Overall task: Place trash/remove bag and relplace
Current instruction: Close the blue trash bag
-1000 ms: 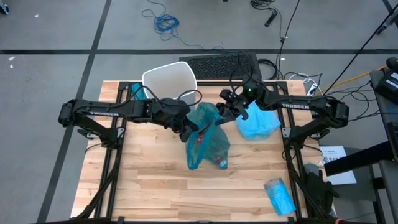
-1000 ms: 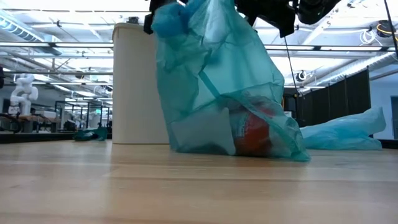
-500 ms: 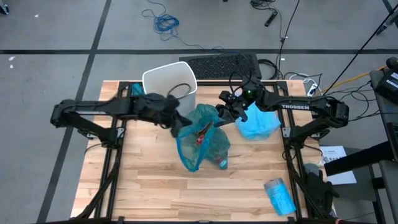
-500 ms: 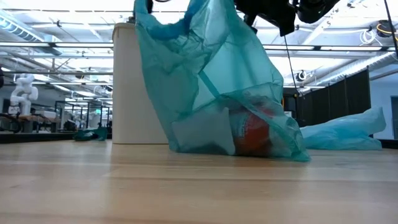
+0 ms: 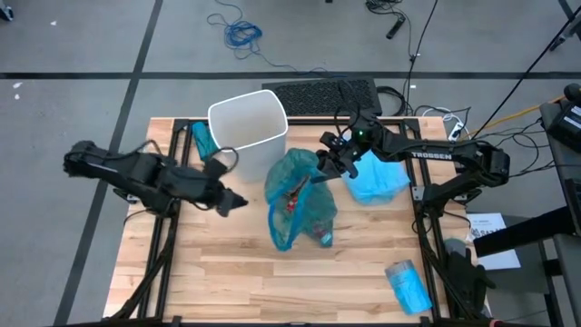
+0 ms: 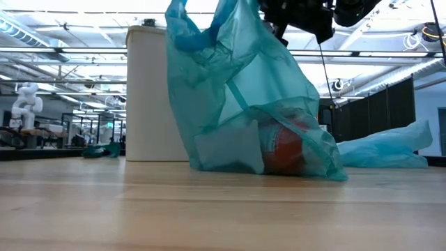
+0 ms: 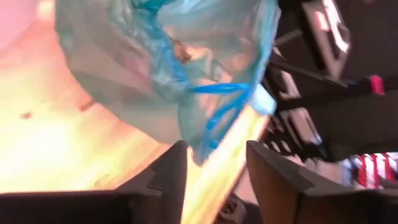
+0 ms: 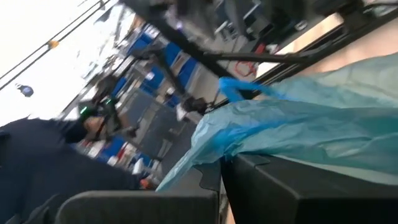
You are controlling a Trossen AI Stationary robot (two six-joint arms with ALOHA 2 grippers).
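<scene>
Filled bag (image 5: 300, 204) of trash (image 6: 282, 150) sits mid-table beside the bin (image 5: 247, 121), rim pinched by the shut right claw (image 5: 324, 163). Left claw (image 5: 229, 200) open, empty, apart. Better to regrip the loose rim opposite before lifting, keeping the mouth up.

Two dark arms (image 5: 136, 171), white "TROSSEN" lettering

A: Where is room lying open?
B: Bare wood is showing across the near half of the table (image 5: 227, 272).
A: What is blocking the middle?
B: The filled teal bag (image 5: 300, 204) is standing there, the white bin (image 5: 247, 120) just behind it.
</scene>
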